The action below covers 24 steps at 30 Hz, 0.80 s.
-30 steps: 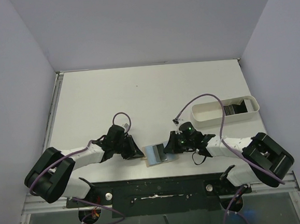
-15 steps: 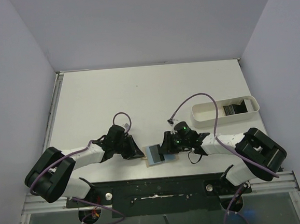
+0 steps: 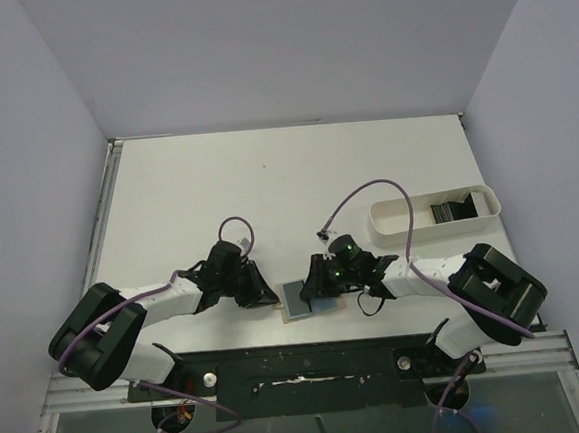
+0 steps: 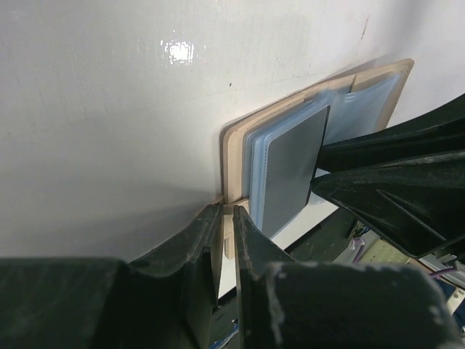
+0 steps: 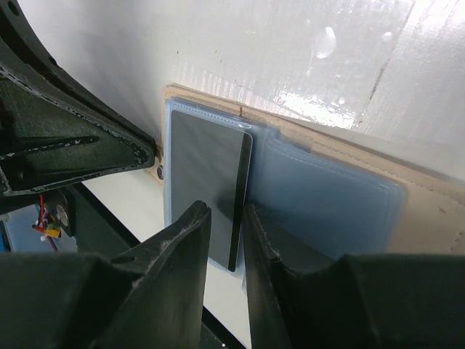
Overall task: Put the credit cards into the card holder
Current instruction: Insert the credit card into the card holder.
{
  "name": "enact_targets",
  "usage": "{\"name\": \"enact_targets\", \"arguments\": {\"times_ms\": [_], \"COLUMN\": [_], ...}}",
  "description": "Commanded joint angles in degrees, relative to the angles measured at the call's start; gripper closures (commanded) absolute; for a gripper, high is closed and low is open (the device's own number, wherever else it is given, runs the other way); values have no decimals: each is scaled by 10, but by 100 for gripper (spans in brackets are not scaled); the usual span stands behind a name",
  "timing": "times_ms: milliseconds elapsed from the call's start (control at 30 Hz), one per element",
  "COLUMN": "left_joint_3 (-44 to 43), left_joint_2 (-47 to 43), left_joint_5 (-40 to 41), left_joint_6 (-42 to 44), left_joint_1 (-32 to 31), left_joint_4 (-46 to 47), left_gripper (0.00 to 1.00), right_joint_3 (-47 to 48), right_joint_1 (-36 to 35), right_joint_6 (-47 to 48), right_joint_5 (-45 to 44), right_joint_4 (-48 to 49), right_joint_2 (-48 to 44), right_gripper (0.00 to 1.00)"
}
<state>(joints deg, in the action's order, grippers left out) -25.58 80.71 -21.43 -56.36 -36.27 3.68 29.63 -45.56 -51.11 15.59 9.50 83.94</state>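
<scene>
The left claw (image 4: 227,216) is clamped on the tan rim of the wallet (image 4: 234,142), which is spread open on the table (image 4: 109,109) straight ahead of its fingers. The right claw (image 5: 225,211) is held slightly apart, with nothing pinched. A dark card (image 5: 203,167) is seen just beyond its tips, laid flat on the wallet half nearer the left claw. More cards (image 3: 449,208) are seen in the tray (image 3: 385,221), well behind the right claw.
</scene>
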Motion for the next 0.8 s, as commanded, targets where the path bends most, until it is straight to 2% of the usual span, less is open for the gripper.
{"name": "enact_targets", "arguments": {"times_ms": [0,133,333,533,700,733,767], "left_joint_3": [-16,-17,-28,-57,-97,-105,-112], "left_joint_2": [9,-2,-22,-91,-129,-133,-138], "left_joint_5": [13,20,28,52,65,64,62], "left_joint_6": [13,13,16,27,65,74,86], "left_joint_1": [-3,-4,-2,-2,1,1,1], "left_joint_4": [9,4,-22,-66,-126,-137,-148], "left_gripper": [88,87,76,58,42,30,26], "right_joint_3": [25,35,59,135,192,208,225], "right_joint_1": [-14,-15,-13,5,60,75,89], "right_joint_6": [-22,-48,-39,28,91,105,122], "right_joint_5": [-3,-23,-60,-116,-139,-154,-170], "right_joint_4": [-7,-50,-105,-234,-310,-329,-350], "right_joint_2": [3,-3,-42,-68,-90,-93,-94], "right_gripper": [74,74,66,58,48,47,46]}}
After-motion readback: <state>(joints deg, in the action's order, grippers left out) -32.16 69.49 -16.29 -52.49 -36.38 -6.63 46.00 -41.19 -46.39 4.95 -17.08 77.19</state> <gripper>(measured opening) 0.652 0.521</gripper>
